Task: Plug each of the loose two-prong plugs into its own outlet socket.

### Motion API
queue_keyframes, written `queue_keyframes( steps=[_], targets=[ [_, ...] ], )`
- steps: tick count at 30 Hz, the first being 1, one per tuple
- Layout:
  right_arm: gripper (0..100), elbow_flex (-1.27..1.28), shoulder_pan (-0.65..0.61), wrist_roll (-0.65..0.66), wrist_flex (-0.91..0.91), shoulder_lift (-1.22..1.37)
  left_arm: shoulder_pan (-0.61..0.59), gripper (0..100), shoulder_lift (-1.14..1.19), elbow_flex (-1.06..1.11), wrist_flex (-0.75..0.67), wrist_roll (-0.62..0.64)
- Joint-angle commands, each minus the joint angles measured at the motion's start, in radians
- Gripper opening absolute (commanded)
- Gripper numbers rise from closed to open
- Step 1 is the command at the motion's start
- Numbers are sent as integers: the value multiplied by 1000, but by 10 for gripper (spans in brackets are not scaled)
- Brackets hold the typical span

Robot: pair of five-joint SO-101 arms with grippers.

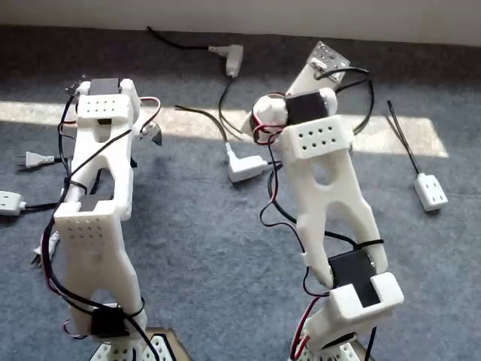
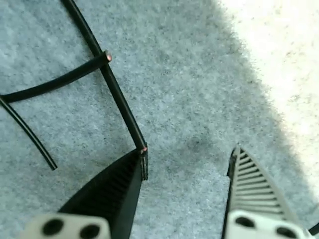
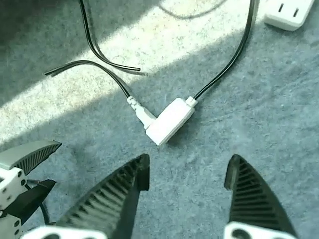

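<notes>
- A white socket [image 1: 7, 201] lies cut off by the picture's left edge. A white plug [image 1: 28, 159] lies just beyond it, prongs pointing left. Both are on the carpet left of the left arm, with little room beside them.
- The left gripper [image 2: 189, 154] hangs low over the carpet with its fingers apart and nothing held. The cut end of a black cable [image 2: 122, 107] touches the tip of the dark finger, and bare carpet lies between the fingers.
- A white plug [image 1: 234, 59] lies far back by the far edge, with its cable trailing left.
- In the middle, a white block [image 3: 169, 121] lies flat with a smaller white piece against one end. How deep that piece sits cannot be told.
- The right gripper [image 3: 189, 167] is just to the right of the block, fingers apart and empty. Open carpet stretches between the two arms nearer in.
- A second socket [image 1: 431, 190] lies on the right with its thin cable running far, well apart from the right arm and with free carpet all round.
</notes>
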Motion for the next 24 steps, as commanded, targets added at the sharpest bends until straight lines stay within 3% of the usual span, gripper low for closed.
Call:
queue_keyframes(
  steps=[1,8,11,17,24],
  targets=[
    [245,-4,-71,-6,-45,25,-7,266,-16,-36,9,2],
    [245,154,-97,-34,-274,157,-7,266,-15,-35,14,2],
    [245,170,-97,-109,-341,196,-5,266,-15,-35,14,2],
    [245,176,-96,-118,-484,259,-5,266,-15,-35,12,2],
    [241,170,-38,-153,-544,328,-5,266,-13,-33,12,2]
  ],
)
